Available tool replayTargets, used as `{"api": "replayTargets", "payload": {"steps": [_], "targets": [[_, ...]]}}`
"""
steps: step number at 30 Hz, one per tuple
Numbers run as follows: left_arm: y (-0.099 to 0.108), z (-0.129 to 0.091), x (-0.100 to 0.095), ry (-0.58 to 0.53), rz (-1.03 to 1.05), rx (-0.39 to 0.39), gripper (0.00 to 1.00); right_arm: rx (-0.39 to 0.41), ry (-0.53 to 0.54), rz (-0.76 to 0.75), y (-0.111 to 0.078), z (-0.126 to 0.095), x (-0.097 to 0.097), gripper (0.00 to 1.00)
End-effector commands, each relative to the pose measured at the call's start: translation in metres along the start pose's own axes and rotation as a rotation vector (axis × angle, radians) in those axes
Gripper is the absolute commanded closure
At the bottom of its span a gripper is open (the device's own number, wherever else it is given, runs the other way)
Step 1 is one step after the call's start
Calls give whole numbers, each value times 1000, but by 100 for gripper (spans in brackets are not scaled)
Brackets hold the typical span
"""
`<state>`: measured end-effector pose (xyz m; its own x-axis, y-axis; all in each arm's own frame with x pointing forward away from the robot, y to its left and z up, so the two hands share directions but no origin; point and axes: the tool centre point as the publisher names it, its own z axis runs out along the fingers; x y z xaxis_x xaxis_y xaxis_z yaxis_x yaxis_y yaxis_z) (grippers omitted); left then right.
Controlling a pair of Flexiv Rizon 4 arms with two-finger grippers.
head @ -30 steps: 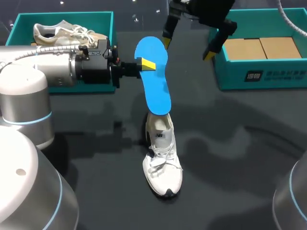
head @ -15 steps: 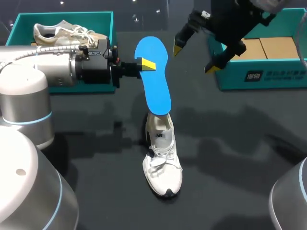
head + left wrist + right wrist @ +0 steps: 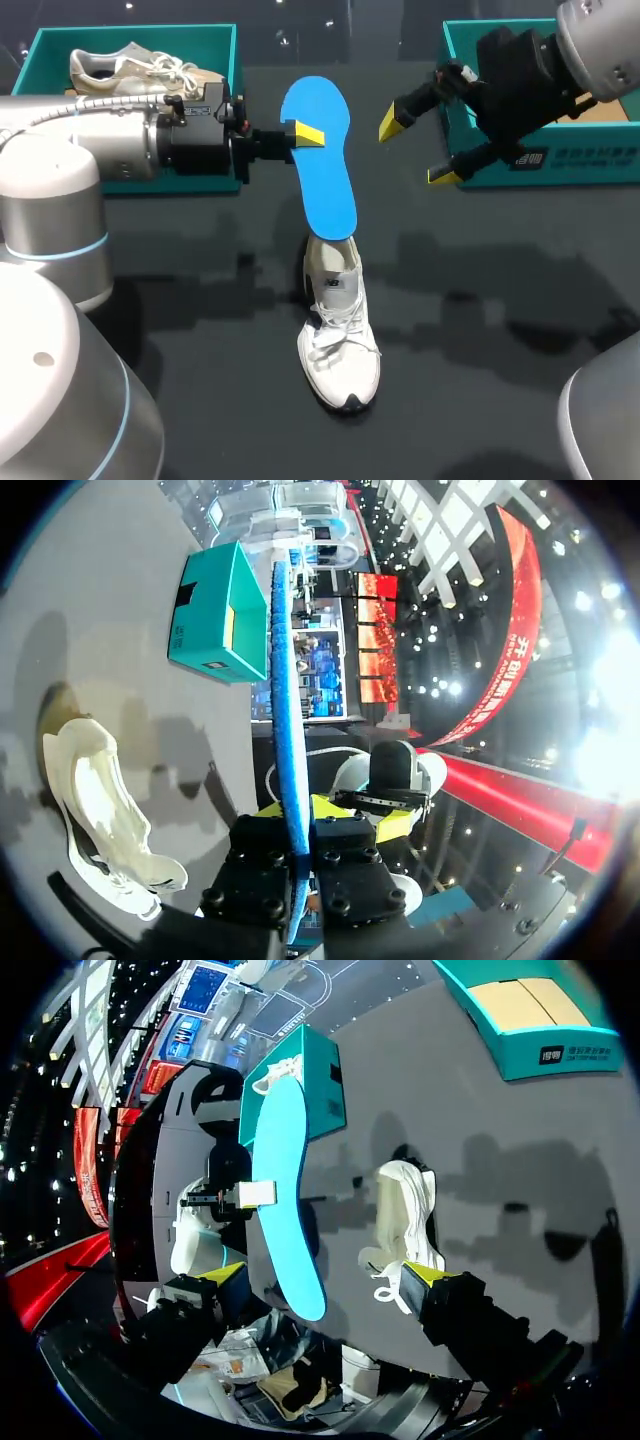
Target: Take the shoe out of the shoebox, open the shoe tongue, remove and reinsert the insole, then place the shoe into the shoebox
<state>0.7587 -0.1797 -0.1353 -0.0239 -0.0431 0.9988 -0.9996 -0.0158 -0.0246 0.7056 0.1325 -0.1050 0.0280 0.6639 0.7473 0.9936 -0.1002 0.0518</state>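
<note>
The blue insole is up in the air. Its near end is well above the white sneaker, which stands on the dark table. Our left gripper pinches the insole's edge. Our right gripper is spread wide beside the insole, in front of a teal shoebox.

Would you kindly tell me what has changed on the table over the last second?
The right gripper, open and empty, swung away from the top of the blue insole toward the robot's right, ending in front of the right shoebox. Nothing was grasped or released. The left gripper stays shut on the insole, whose near end remains well above the white shoe; the shoe has not moved.
</note>
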Motion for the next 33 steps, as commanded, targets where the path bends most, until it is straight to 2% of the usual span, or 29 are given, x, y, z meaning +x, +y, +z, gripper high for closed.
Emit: {"api": "replayTargets", "payload": {"steps": [1,16,21,28,33], "targets": [[0,1,-1,1,0,1,100,-7,603,1,-4,7,-9,0],[0,1,-1,1,0,1,100,-13,693,3,-4,15,-15,0],[0,-2,2,5,60,20,100,-6,717,8,-3,18,-16,0],[0,-10,5,-8,234,70,100,-1,721,11,-3,19,-15,0],[3,-17,13,-41,461,114,100,2,721,13,-3,19,-15,0]]}}
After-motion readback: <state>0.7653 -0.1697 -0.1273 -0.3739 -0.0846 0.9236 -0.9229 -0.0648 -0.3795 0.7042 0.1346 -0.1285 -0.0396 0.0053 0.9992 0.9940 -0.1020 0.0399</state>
